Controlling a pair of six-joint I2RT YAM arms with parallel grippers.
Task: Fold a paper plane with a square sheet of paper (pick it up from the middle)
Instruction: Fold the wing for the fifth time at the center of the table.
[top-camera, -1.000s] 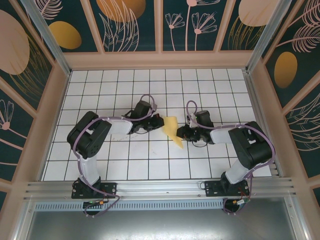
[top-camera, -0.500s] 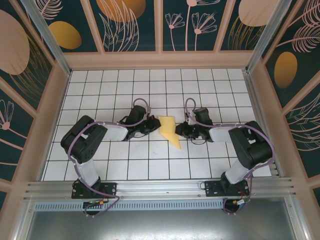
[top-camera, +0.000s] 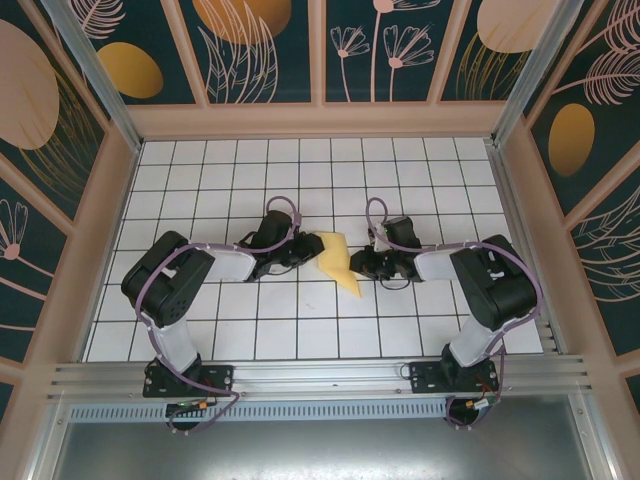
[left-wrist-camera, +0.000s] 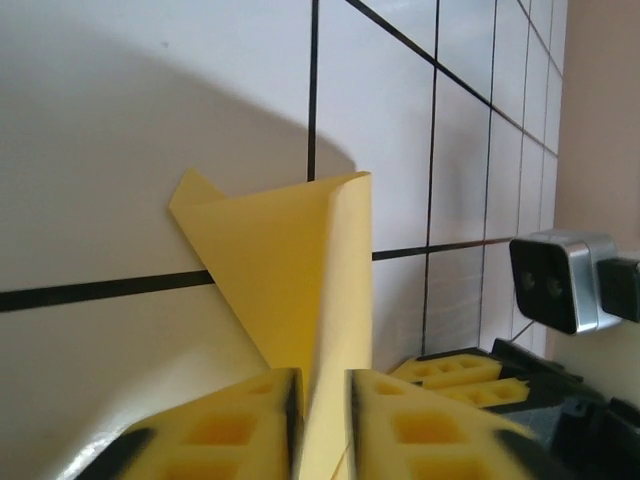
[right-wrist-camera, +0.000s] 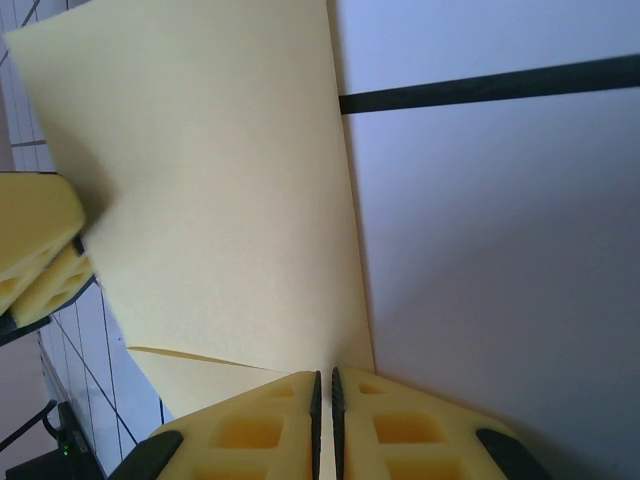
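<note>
Two grippers work on one sheet, so look at them first. Your right gripper (right-wrist-camera: 325, 385) has its yellow pads pressed almost flat together. One corner of the square sheet of paper (right-wrist-camera: 220, 200) runs straight into that thin seam, so I judge it is holding the paper down there with its fingertips to anchor that side. Your left gripper (left-wrist-camera: 325, 385) comes from the opposite side. Its pads stand a little apart with the curled, folded-over edge of the paper between them, and I cannot tell if they press it or only bracket it. The sheet lies near the middle of the tiled table (top-camera: 250, 180), between the two wrists. It is partly folded: one flap is lifted and rolled over, not yet creased flat, and a point shows toward the arm bases. I think this two-sided hold stops the thin paper from sliding while the flap is brought over. For the next move, press the rolled edge down gently, because a loose fold can spring open.
</note>
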